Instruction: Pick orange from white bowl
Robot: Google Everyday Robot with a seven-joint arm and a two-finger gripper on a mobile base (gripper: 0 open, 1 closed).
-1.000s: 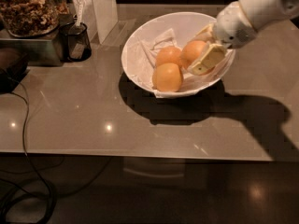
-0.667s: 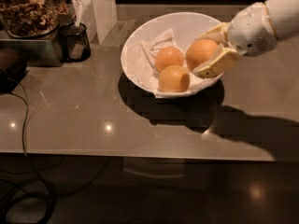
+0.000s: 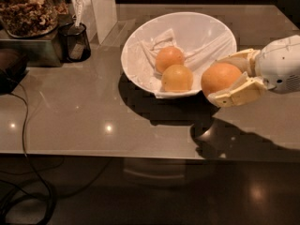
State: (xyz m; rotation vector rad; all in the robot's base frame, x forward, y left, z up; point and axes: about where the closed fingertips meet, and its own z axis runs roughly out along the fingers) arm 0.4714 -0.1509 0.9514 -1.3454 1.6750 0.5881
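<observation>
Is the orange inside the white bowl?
No, the gripper is shut on the orange and holds it beside the white bowl, outside its rim.

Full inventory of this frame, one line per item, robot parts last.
table: 1, grey-brown, glossy
white bowl: 1, white, on the table, centre back
orange: 1, deep orange, held just right of the bowl's rim
other fruits: 2, paler orange, in the bowl on white cloth
black cup: 1, black, back left
jar: 1, clear, brown contents, far back left
cable: 1, black, left edge
gripper: 1, cream fingers shut on the orange, right side
</observation>
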